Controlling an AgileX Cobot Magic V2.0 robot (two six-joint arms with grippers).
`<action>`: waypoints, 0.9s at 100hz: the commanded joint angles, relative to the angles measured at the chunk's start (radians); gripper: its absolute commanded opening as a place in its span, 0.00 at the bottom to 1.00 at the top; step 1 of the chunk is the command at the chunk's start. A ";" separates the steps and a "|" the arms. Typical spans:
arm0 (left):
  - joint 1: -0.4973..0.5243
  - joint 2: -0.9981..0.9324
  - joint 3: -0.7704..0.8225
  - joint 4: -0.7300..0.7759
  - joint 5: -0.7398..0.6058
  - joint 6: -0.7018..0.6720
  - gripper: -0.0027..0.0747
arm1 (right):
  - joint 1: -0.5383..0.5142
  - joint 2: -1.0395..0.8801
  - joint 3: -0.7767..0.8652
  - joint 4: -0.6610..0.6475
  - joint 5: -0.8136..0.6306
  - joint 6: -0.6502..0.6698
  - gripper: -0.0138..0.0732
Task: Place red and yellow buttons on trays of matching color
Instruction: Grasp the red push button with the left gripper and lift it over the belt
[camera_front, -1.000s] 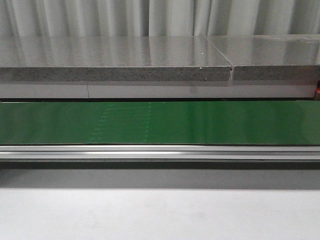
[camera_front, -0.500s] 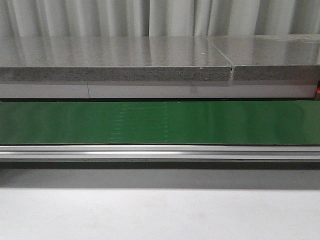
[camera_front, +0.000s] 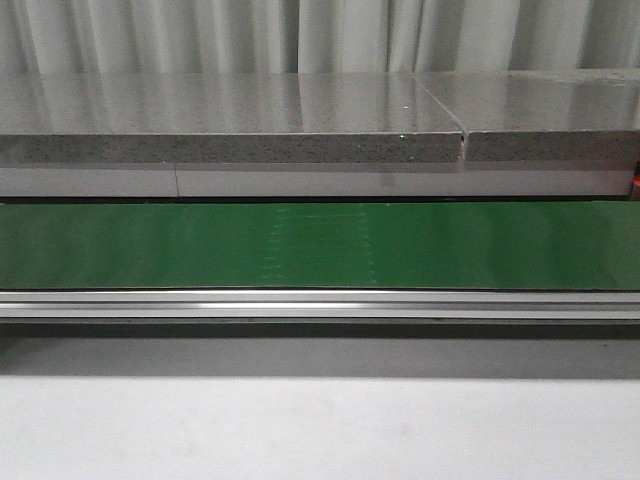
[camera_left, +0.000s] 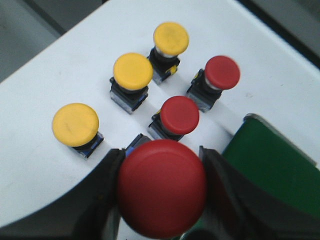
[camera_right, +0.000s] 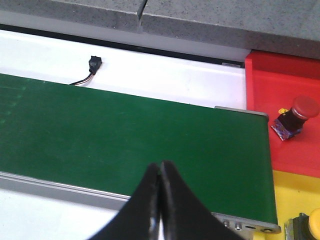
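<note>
Left gripper (camera_left: 162, 200): clamped on a red button (camera_left: 161, 187), one finger (camera_left: 107, 185) on each side of it.
Held button: red cap faces the wrist camera, long axis running away from the lens; body hidden under the cap.
Buttons beyond the left gripper: three yellow buttons (camera_left: 75, 125) (camera_left: 132, 71) (camera_left: 171, 38) and two red ones (camera_left: 179, 116) (camera_left: 222, 72), all upright on the white table (camera_left: 60, 70), caps up, apart from one another.
Belt (camera_front: 320, 245): green, bare in the front view; its end lies just beside the left gripper.
Right gripper (camera_right: 160, 200): fingers pressed together, nothing between them, above the belt.
Red tray (camera_right: 280, 110): beyond the belt's end; holds one red button (camera_right: 296, 116), standing upright, cap up.
Yellow tray (camera_right: 295, 195): next to the red tray, nearer the gripper; a yellow button (camera_right: 309, 227) shows only partly at the frame corner.
</note>
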 joint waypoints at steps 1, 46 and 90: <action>-0.033 -0.085 -0.026 -0.005 -0.039 -0.001 0.02 | 0.003 -0.002 -0.023 0.006 -0.064 -0.007 0.08; -0.256 -0.081 -0.026 -0.014 -0.014 0.016 0.02 | 0.003 -0.002 -0.023 0.006 -0.064 -0.007 0.08; -0.277 0.076 -0.026 -0.076 -0.023 0.026 0.02 | 0.003 -0.002 -0.023 0.006 -0.064 -0.007 0.08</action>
